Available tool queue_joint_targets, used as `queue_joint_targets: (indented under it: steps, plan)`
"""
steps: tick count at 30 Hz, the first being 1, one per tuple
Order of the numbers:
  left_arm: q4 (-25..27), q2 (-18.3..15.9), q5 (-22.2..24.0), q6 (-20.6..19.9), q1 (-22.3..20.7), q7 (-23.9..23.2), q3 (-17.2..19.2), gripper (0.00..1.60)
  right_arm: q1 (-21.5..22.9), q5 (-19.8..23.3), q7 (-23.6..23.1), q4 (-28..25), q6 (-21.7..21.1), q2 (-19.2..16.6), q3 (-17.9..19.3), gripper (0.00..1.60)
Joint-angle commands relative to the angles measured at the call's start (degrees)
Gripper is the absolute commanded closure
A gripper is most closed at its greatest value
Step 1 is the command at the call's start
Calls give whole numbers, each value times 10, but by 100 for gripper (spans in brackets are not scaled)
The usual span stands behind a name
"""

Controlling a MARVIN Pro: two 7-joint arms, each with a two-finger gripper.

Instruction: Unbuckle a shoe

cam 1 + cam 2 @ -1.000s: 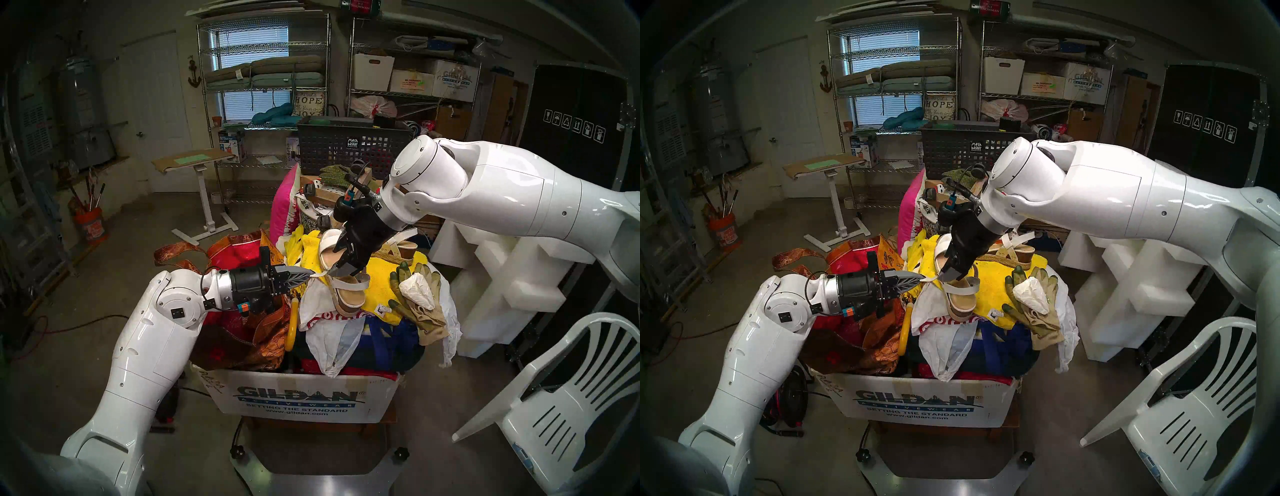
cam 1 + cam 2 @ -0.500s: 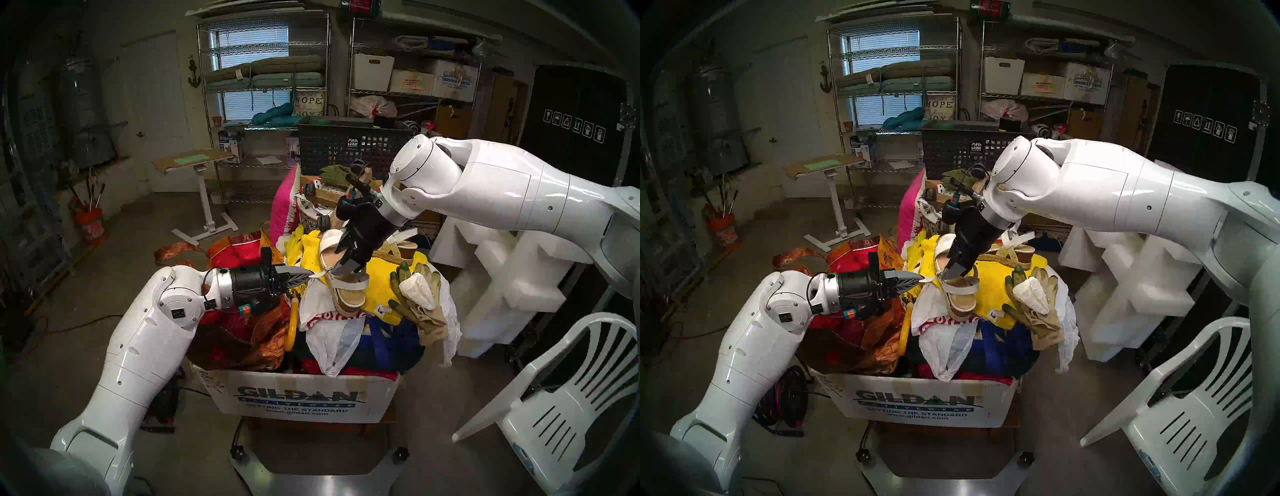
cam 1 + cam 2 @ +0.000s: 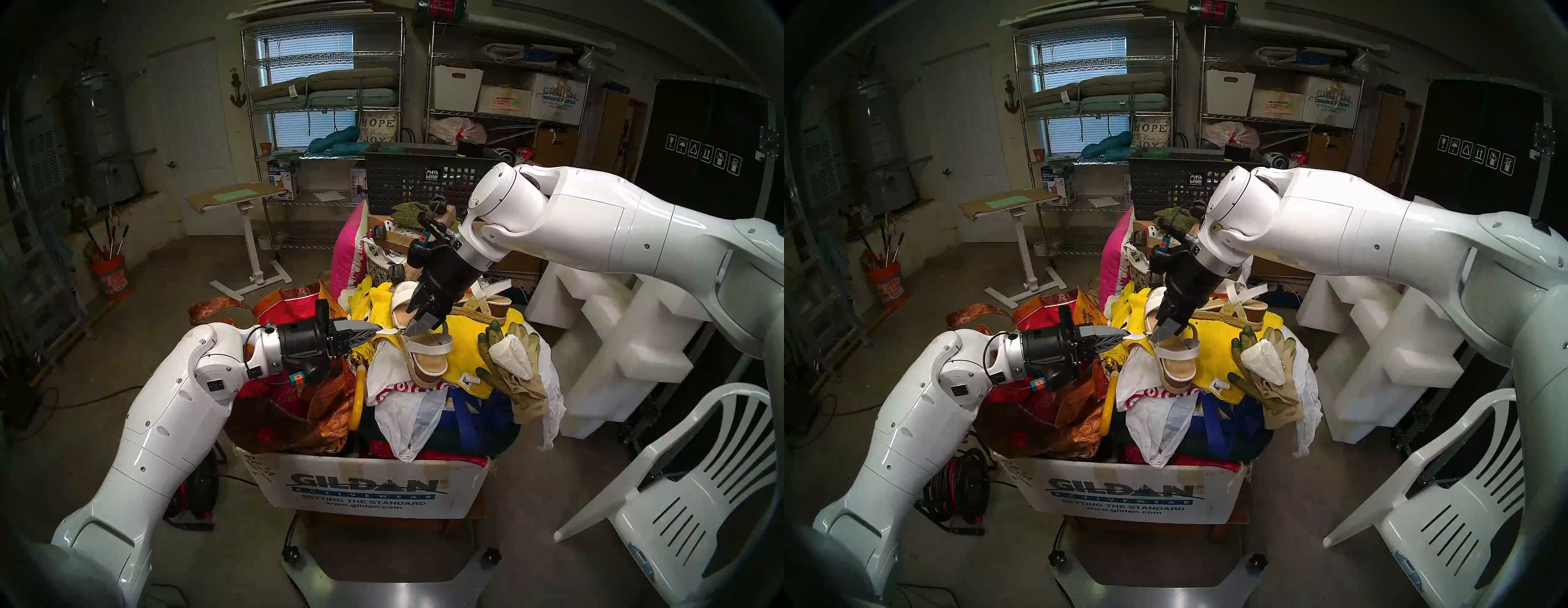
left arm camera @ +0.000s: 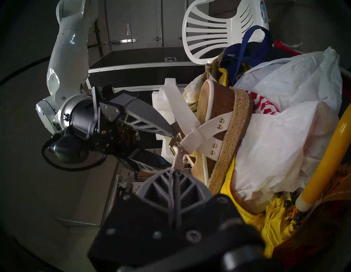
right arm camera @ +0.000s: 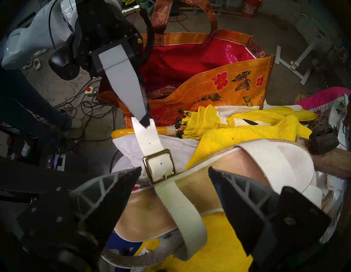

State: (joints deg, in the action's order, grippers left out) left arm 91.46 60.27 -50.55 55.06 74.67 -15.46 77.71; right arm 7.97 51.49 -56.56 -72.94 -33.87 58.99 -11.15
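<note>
Here, the white-strapped platform sandal with tan footbed and woven jute sole (image 3: pixel 424 358) is lying on top of the heap, directly under my right gripper (image 5: pixel 174 171) and just off the tip of my left gripper (image 3: pixel 379 330). Its thin white ankle strap (image 5: pixel 147 141) is running through the gold metal buckle (image 5: pixel 159 166), and I am pinching the free end of that strap between my closed left fingers, which are pointing level across toward the sandal. My right gripper is pointing steeply down with its jaws spread wide and empty; the buckle is sitting just beyond its left fingertip (image 5: pixel 121 182), and I cannot tell whether that tip is touching it. Beneath the sandal, a yellow towel (image 3: pixel 479 339) is spreading out toward my right arm. Nearer my left wrist, an orange and red flowered tote bag (image 3: pixel 305 407) is standing open. A crumpled white plastic bag (image 3: pixel 394 382) is hanging just below the sandal's heel. Beyond my right gripper, the matching second sandal (image 3: pixel 494 303) is resting on the far side of the towel. All of this is piled in a white printed cardboard box (image 3: pixel 369 488).
</note>
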Motion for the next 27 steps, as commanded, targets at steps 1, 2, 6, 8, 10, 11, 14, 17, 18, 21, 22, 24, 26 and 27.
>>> queue_joint_targets:
  steps: [1, 2, 6, 8, 10, 11, 14, 17, 18, 21, 22, 24, 26, 27]
  plan:
    - [-15, -8, -42, -1, -12, 68, -16, 160, -1, 0, -36, 31, 20, 31, -2, 39]
    - [-20, -9, -54, -1, -14, 81, -21, 160, -2, -2, -42, 36, 23, 34, -3, 35]
    - [-38, -11, -88, -1, -20, 117, -37, 160, -3, -5, -65, 48, 30, 42, -6, 36]
    - [-46, -12, -106, -1, -23, 138, -44, 160, -4, -7, -75, 55, 32, 47, -8, 35]
    - [-52, -12, -121, -1, -27, 151, -49, 160, -6, -7, -84, 64, 36, 50, -8, 34]
    - [-56, -12, -128, -1, -28, 157, -51, 160, -5, -9, -89, 68, 38, 53, -10, 35]
    - [-67, -14, -154, -1, -33, 191, -60, 160, -5, -12, -104, 83, 43, 61, -11, 37]
    - [-77, -12, -175, -1, -38, 215, -66, 160, -5, -12, -117, 99, 49, 70, -10, 34]
    - [-80, -12, -182, -1, -39, 223, -68, 160, -4, -12, -121, 104, 51, 73, -9, 35]
    - [-90, -13, -206, -1, -45, 254, -75, 160, -5, -11, -134, 120, 58, 81, -7, 38]
    - [-93, -12, -213, -1, -47, 259, -76, 160, -6, -12, -138, 124, 60, 84, -7, 37]
    - [-99, -12, -226, -1, -51, 276, -80, 160, -7, -12, -146, 132, 64, 88, -8, 40]
    - [-106, -13, -243, -1, -55, 296, -85, 160, -8, -12, -153, 138, 67, 92, -9, 42]
    - [-109, -12, -252, -1, -57, 306, -87, 160, -9, -13, -158, 142, 70, 95, -10, 43]
